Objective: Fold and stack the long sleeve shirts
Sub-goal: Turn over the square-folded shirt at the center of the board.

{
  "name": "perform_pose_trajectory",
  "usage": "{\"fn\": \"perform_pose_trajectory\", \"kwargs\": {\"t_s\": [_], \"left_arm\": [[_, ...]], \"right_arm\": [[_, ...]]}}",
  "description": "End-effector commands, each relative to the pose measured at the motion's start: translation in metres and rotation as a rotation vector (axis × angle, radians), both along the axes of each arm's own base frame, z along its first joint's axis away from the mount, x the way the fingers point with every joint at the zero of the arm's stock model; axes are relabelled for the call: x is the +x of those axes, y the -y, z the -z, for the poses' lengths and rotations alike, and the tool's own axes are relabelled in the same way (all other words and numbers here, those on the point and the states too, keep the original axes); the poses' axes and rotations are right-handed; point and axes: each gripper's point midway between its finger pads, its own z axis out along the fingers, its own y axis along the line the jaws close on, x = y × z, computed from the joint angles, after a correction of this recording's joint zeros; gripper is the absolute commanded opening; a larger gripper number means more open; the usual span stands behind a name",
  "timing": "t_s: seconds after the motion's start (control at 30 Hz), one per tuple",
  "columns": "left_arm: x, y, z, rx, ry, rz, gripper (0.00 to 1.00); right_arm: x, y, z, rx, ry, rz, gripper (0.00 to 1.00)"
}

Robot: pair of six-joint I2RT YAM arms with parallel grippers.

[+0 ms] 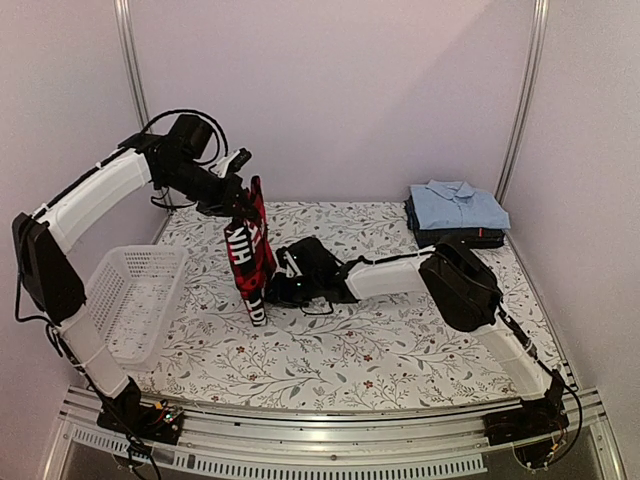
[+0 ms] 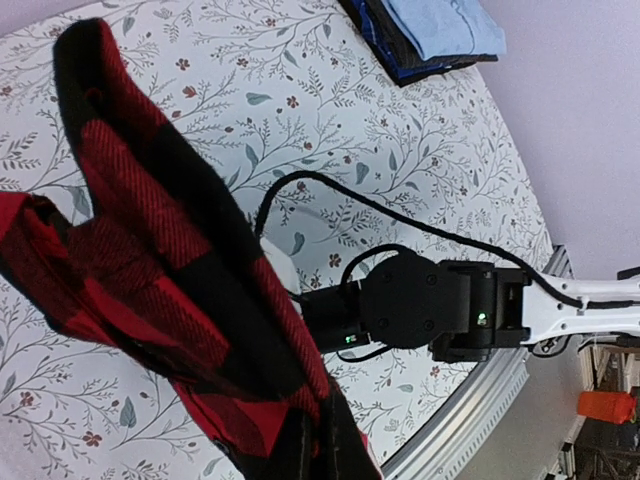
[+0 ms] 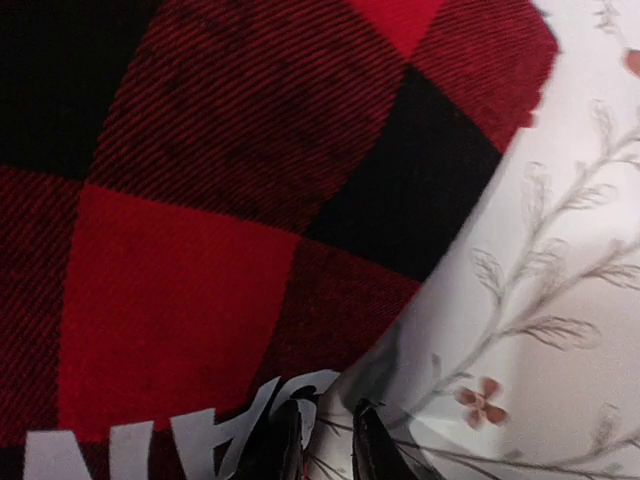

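The red-and-black check shirt [image 1: 250,255] hangs bunched from my left gripper [image 1: 243,196], which is shut on its top, raised above the table. In the left wrist view the fingers show in front of the shirt [image 2: 170,270]. Its lower end with white lettering touches the floral tablecloth. My right gripper [image 1: 283,272] lies low on the table against the shirt's lower edge. In the right wrist view the right gripper [image 3: 328,452] has its jaws almost together at the shirt's edge [image 3: 200,230], not pinching it. A folded stack with a light blue shirt [image 1: 456,205] on dark ones sits back right.
A white mesh basket [image 1: 135,300] stands at the table's left edge. The right arm [image 2: 430,310] stretches across the middle of the table with a black cable looped over it. The folded stack also shows in the left wrist view [image 2: 435,30]. Metal posts stand at the back corners.
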Motion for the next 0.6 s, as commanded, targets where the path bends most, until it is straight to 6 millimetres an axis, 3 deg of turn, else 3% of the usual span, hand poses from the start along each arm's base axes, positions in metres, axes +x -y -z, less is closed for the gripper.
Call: {"fn": "perform_pose_trajectory", "kwargs": {"t_s": [0.0, 0.13, 0.3, 0.53, 0.57], "left_arm": [[0.001, 0.016, -0.002, -0.067, -0.027, 0.047, 0.0], [-0.001, 0.022, 0.012, -0.076, -0.056, 0.064, 0.0], [0.001, 0.025, 0.021, -0.084, -0.07, 0.065, 0.0], [0.0, 0.031, 0.03, -0.076, -0.084, 0.074, 0.0], [-0.001, 0.033, 0.03, -0.073, -0.083, 0.077, 0.0]], "right_arm": [[-0.001, -0.042, -0.017, 0.177, -0.019, -0.039, 0.19], [0.007, -0.044, -0.006, 0.202, -0.032, -0.036, 0.22], [0.009, -0.034, -0.01, 0.215, -0.033, -0.032, 0.25], [0.018, 0.016, -0.03, 0.231, -0.003, 0.047, 0.27], [0.014, 0.03, -0.021, 0.211, -0.015, 0.059, 0.28]]}}
